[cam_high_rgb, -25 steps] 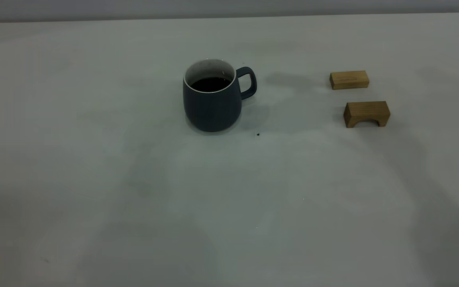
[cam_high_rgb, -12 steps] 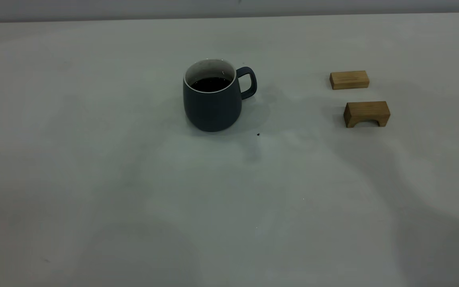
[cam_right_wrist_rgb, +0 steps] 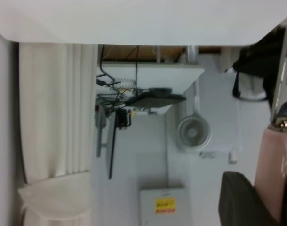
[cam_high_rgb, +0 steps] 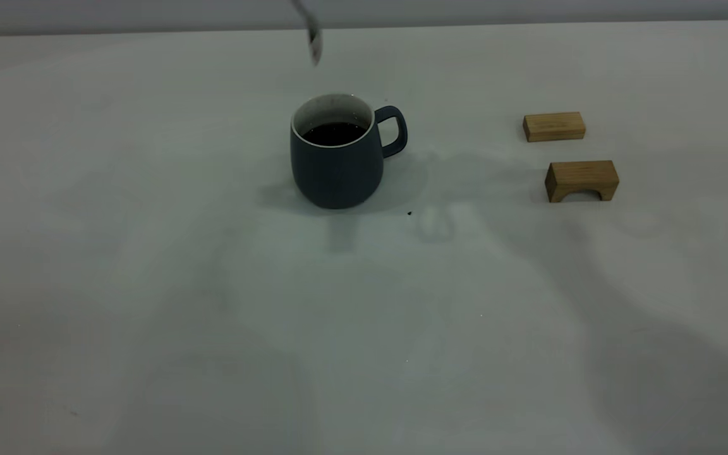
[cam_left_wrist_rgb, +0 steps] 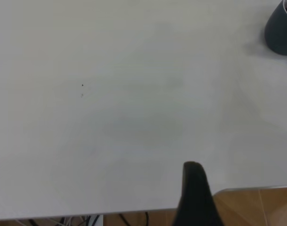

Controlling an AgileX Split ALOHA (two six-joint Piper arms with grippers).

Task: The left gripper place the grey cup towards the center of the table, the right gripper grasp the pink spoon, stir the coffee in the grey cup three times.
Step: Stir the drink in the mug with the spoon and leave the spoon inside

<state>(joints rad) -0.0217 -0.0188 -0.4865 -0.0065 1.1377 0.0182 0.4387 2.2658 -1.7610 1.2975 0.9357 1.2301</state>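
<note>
The grey cup (cam_high_rgb: 337, 165) stands upright on the table (cam_high_rgb: 149, 284) near its middle, handle pointing right, with dark coffee (cam_high_rgb: 333, 133) inside. The cup's base (cam_left_wrist_rgb: 281, 29) also shows in a corner of the left wrist view. The pink spoon's metal bowl (cam_high_rgb: 314, 38) hangs blurred in the air above the cup's left rim, apart from it. In the right wrist view my right gripper (cam_right_wrist_rgb: 270, 202) is shut on the spoon's pink handle (cam_right_wrist_rgb: 273, 169). My left gripper (cam_left_wrist_rgb: 195, 197) hovers near the table's edge, far from the cup. Neither gripper shows in the exterior view.
Two wooden blocks lie right of the cup: a flat one (cam_high_rgb: 554, 126) and an arched one (cam_high_rgb: 581, 180). A tiny dark speck (cam_high_rgb: 409, 213) sits by the cup's base. The table's edge (cam_left_wrist_rgb: 247, 189) and a wooden floor show in the left wrist view.
The spoon's bowl has come into view from the top edge, above the cup. Shadows on the table have slid leftward toward the cup. The cup and blocks have not moved.
</note>
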